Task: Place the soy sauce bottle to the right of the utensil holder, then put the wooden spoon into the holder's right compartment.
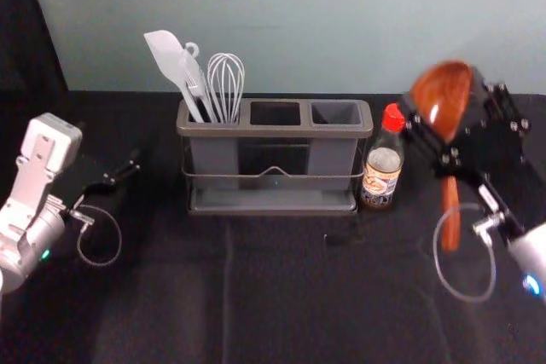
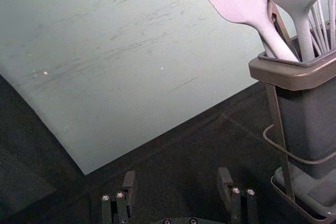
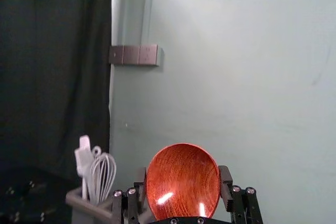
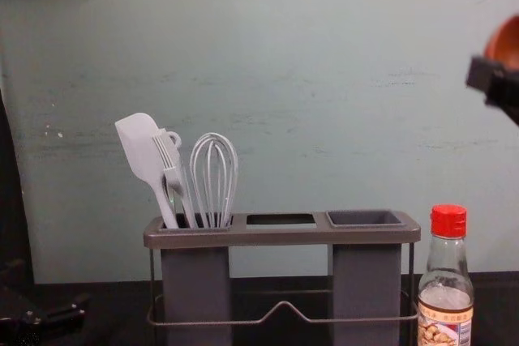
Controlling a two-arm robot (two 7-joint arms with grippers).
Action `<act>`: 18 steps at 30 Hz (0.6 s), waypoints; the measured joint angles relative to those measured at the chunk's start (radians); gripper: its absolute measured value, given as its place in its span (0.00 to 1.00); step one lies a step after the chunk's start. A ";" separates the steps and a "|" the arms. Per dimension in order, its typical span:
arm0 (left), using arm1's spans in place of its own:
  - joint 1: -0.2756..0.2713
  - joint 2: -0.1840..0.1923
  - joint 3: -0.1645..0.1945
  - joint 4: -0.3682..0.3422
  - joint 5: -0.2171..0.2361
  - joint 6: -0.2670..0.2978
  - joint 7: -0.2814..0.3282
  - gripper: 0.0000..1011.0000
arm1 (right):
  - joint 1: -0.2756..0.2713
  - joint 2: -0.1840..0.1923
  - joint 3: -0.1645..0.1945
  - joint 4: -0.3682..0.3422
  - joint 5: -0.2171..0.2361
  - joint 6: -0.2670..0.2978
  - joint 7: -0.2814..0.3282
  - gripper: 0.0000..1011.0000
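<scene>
Wooden spoon [image 1: 442, 91] is held aloft to the right of the soy sauce bottle, bowl uppermost, handle pointing down. Right gripper [image 1: 448, 101] has its fingers [image 3: 226, 182] closed on the spoon, one at either side of the bowl. Soy sauce bottle [image 1: 381, 168], red-capped, stands upright on the dark surface [image 1: 290, 296], just beside the right end of the utensil holder [image 1: 273, 131]. Holder's right compartment [image 1: 335, 113] is the one nearest the bottle. Its left compartment contains a spatula [image 1: 171, 59], a ridged-head utensil [image 4: 172, 177] and a whisk [image 1: 226, 83], all pale. Left gripper [image 1: 126, 173] is parked to the left of the holder, well apart from it; fingers open. Behind stands a pale green wall [image 1: 341, 23], with a socket panel [image 3: 133, 55] mounted on it.
</scene>
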 joint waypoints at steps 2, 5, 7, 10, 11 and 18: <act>0.000 0.000 0.000 0.000 0.000 0.000 0.000 0.99 | 0.043 0.007 -0.008 0.014 0.006 0.010 0.001 0.83; 0.000 0.000 0.000 0.000 0.000 0.000 0.000 0.99 | 0.124 0.024 -0.031 0.045 0.007 0.036 0.011 0.83; 0.000 0.000 0.000 0.000 0.000 0.000 0.000 0.99 | 0.156 0.029 -0.042 0.061 0.009 0.044 0.018 0.83; 0.000 0.000 0.000 0.000 0.000 0.000 0.000 0.99 | 0.225 0.042 -0.067 0.097 0.008 0.060 0.034 0.83; 0.000 0.000 0.000 0.000 0.000 0.000 0.000 0.99 | 0.244 0.046 -0.074 0.108 0.007 0.062 0.038 0.83; 0.000 0.000 0.000 0.000 0.000 0.000 0.000 0.99 | 0.408 0.057 -0.114 0.217 0.033 0.083 0.074 0.83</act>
